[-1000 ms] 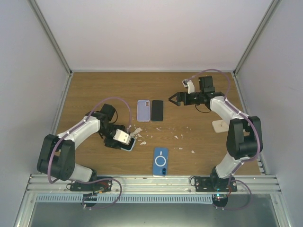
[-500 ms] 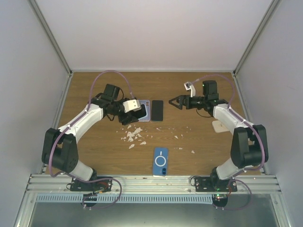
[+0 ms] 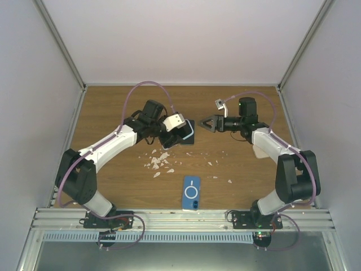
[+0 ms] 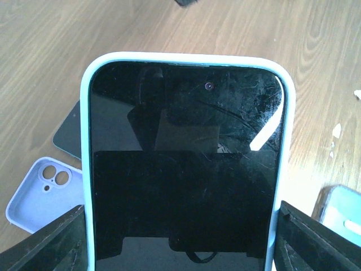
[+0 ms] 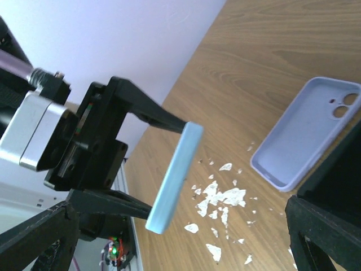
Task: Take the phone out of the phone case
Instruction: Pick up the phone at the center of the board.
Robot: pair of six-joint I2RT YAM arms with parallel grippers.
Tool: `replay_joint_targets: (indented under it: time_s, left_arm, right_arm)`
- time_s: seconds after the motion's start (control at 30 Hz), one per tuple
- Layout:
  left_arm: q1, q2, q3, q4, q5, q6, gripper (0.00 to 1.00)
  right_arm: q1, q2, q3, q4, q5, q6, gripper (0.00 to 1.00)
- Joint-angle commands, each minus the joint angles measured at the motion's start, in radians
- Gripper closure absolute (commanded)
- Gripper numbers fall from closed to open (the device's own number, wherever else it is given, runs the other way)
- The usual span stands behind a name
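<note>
A phone [image 4: 183, 169] with a dark, scratched screen sits in a light blue phone case [image 4: 86, 147]. My left gripper [image 4: 181, 210] is shut on the case's two long sides and holds it in the air over the middle of the table. From above, the case [image 3: 186, 131] is tilted in my left gripper [image 3: 180, 132]. My right gripper [image 3: 202, 123] points at it from the right, open, a short gap away. In the right wrist view the case [image 5: 175, 175] is edge-on between the left fingers, and nothing is between the jaws of my right gripper [image 5: 180, 206].
An empty lavender case [image 4: 39, 192] [image 5: 307, 132] and a bare dark phone [image 4: 69, 132] lie on the wood under the held phone. White flakes [image 3: 159, 162] are scattered left of centre. A blue case with a ring [image 3: 192, 193] lies near the front edge.
My left arm has lifted the cased phone from the near-left of the table and carried it up to the centre. My right gripper has risen a little, still open.
</note>
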Motion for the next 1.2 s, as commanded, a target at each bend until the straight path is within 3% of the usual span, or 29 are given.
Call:
replay_joint_targets:
  time_s: [0.0,0.23,0.37,0.6,0.9,1.03,1.17]
  left_arm:
    - [-0.026,0.004,0.057,0.120,-0.034,-0.102,0.46]
    - [-0.069,0.006,0.087,0.162,-0.073,-0.140,0.45]
    - [-0.099,0.010,0.098,0.184,-0.107,-0.157,0.45]
    - [-0.165,0.014,0.099,0.228,-0.198,-0.146,0.44]
    - [-0.187,0.028,0.112,0.233,-0.276,-0.160,0.41]
    - [-0.187,0.019,0.109,0.226,-0.275,-0.165,0.34]
    - [-0.187,-0.011,0.104,0.186,-0.230,-0.139,0.16]
  right_arm:
    - [0.042,-0.035,-0.014,0.045,-0.034,0.018,0.00]
    - [0.076,-0.026,-0.005,0.018,0.014,0.001,0.07]
    - [0.095,-0.017,0.002,0.011,0.045,0.005,0.17]
    - [0.113,-0.011,0.007,0.013,0.075,0.020,0.40]
    - [0.112,-0.028,0.014,0.004,0.075,0.029,0.79]
    - [0.101,-0.032,0.009,0.007,0.070,0.033,0.92]
    - [0.078,-0.047,0.008,0.005,0.060,0.031,0.99]
